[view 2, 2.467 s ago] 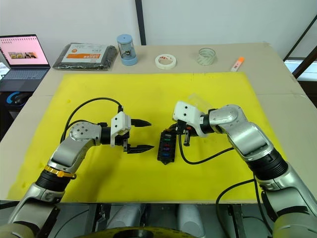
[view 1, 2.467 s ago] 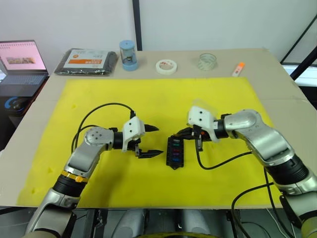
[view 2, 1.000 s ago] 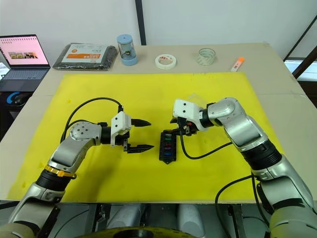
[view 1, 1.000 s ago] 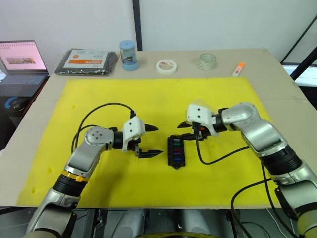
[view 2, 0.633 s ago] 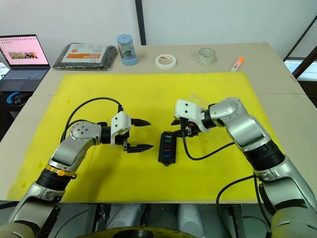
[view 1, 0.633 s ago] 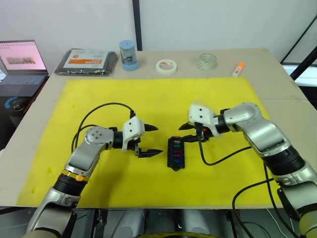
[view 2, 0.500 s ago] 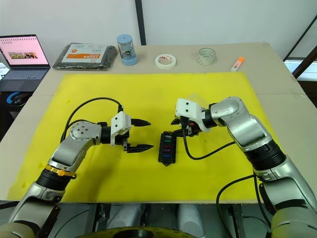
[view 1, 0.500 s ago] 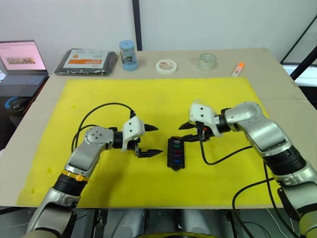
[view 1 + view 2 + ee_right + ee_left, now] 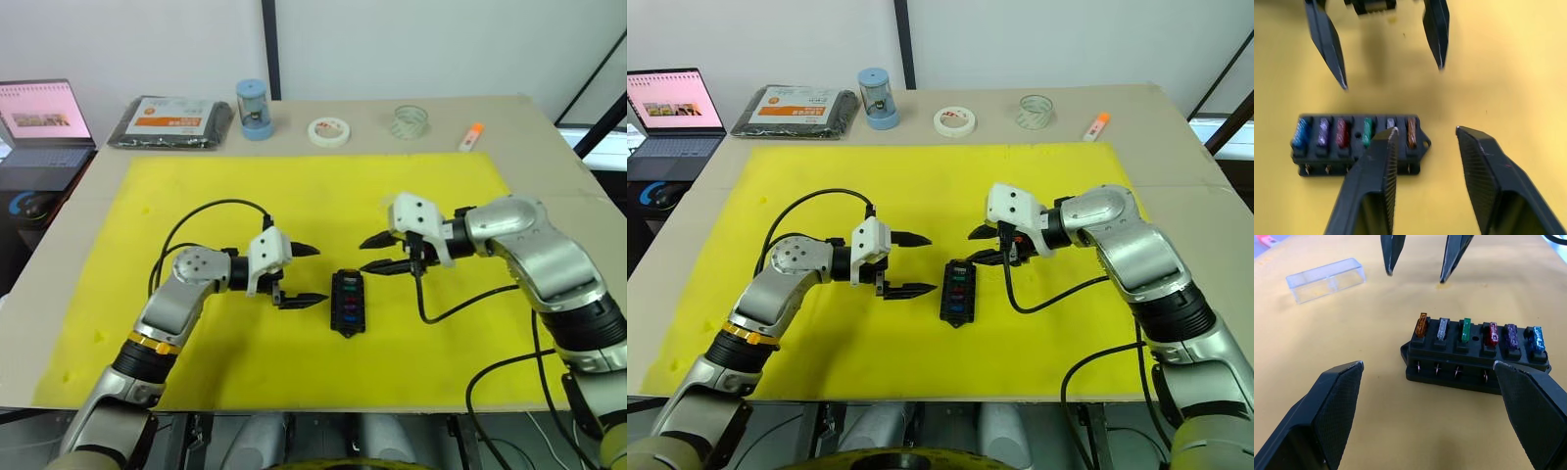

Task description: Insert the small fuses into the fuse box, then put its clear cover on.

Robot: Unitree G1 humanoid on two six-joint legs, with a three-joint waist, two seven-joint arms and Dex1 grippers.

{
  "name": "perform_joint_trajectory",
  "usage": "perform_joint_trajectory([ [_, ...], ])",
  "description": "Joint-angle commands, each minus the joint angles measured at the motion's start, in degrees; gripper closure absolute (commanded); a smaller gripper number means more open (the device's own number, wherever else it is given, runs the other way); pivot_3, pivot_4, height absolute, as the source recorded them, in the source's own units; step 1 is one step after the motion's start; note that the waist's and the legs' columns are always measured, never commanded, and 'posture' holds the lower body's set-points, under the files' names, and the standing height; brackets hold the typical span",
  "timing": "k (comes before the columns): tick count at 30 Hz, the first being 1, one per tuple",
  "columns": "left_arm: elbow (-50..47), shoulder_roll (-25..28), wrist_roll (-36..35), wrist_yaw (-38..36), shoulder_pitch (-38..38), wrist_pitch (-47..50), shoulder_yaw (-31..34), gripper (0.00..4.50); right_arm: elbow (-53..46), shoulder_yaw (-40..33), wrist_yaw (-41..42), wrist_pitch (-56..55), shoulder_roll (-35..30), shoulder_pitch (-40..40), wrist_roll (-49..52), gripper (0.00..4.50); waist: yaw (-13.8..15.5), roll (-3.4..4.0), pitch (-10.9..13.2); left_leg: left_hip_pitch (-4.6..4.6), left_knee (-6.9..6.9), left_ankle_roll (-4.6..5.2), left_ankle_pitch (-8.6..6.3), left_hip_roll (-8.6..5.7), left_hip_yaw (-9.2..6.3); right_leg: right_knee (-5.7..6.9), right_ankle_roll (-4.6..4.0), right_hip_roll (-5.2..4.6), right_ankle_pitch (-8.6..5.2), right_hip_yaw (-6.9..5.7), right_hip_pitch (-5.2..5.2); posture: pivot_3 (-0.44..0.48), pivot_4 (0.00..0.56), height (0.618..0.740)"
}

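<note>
The right tool [image 9: 380, 253] hangs just off the far right corner of the fuse box [image 9: 346, 303], its two black fingers [image 9: 373, 240] parted by a moderate gap, with nothing between them and touching nothing. The left tool [image 9: 304, 274] sits on the other side of the box, its fingers spread wider, also empty; its lower fingertip [image 9: 315, 299] points at the box's left side with a small strip of mat between them.

The fuse box lies flat on the yellow mat [image 9: 176, 196], between the two tools. Its long axis runs away from the robot, roughly at right angles to the line joining the tools. Its slots face up, and the small fuses [image 9: 1464, 330] stand seated in one row along that axis: orange-brown, grey, green, red, purple and blue, the orange-brown one at the end near the right tool, as the right wrist view shows.

The clear cover [image 9: 1326, 279] lies on the mat beyond the right tool, apart from the box, open side down as far as can be told.

Along the far edge of the surface [image 9: 549, 147] sit a black packet [image 9: 168, 121], a blue cylinder [image 9: 252, 109], a white tape roll [image 9: 328, 131], a clear tape roll [image 9: 410, 121] and an orange-tipped marker [image 9: 471, 136].
</note>
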Motion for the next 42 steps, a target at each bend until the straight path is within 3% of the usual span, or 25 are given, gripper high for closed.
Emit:
perform_joint_trajectory([
  [1, -1.09, -0.04, -0.78, -0.33, -0.85, -0.30, 0.28, 0.00, -2.28, -1.34, -2.08, -0.39, 1.79, 0.25, 1.20, 3.75, 0.09, 0.00, 0.00, -0.01, 0.00, 0.00, 0.00, 0.00, 0.00, 0.00, 0.00, 0.00, 0.00, 0.00, 0.00, 0.000, 0.150, 0.740],
  [3, -1.17, -0.11, -0.81, -0.30, -0.99, -0.16, 0.35, 0.00, -2.03, -0.96, -2.88, -0.73, 2.50, 0.95, 0.96, 4.45, 0.12, 0.00, 0.00, -0.02, 0.01, 0.00, 0.00, -0.01, -0.01, 0.00, 0.00, -0.01, 0.00, 0.00, 0.00, 0.000, 0.150, 0.740],
  [4, -1.19, -0.14, -0.83, -0.27, -1.02, -0.16, 0.39, 0.00, -1.83, -0.84, -3.22, -0.86, 2.81, 1.28, 0.93, 4.48, 0.16, 0.00, 0.00, -0.02, 0.01, 0.00, 0.00, -0.02, -0.01, -0.01, 0.00, -0.02, 0.00, 0.00, 0.00, 0.000, 0.150, 0.740],
  [32, -1.99, 0.33, -1.27, -0.58, -1.22, 0.88, 0.58, 0.00, 6.04, 2.25, -5.04, -9.13, 3.91, 7.93, -4.36, 4.48, 0.08, -0.01, -0.01, 0.05, 0.01, 0.00, 0.00, -0.01, -0.01, -0.01, 0.00, 0.00, 0.00, 0.00, 0.07, 0.000, 0.150, 0.740],
  [42, -4.20, 3.25, -4.06, -1.43, 0.56, 0.55, 4.56, 0.00, -3.20, -9.25, -7.24, -5.22, 3.08, 7.57, 4.58, 4.48, 0.03, 0.01, 0.01, 0.00, 0.00, 0.00, 0.00, -0.01, -0.01, 0.00, 0.00, 0.00, 0.00, 0.00, 0.01, 0.000, 0.150, 0.740],
])
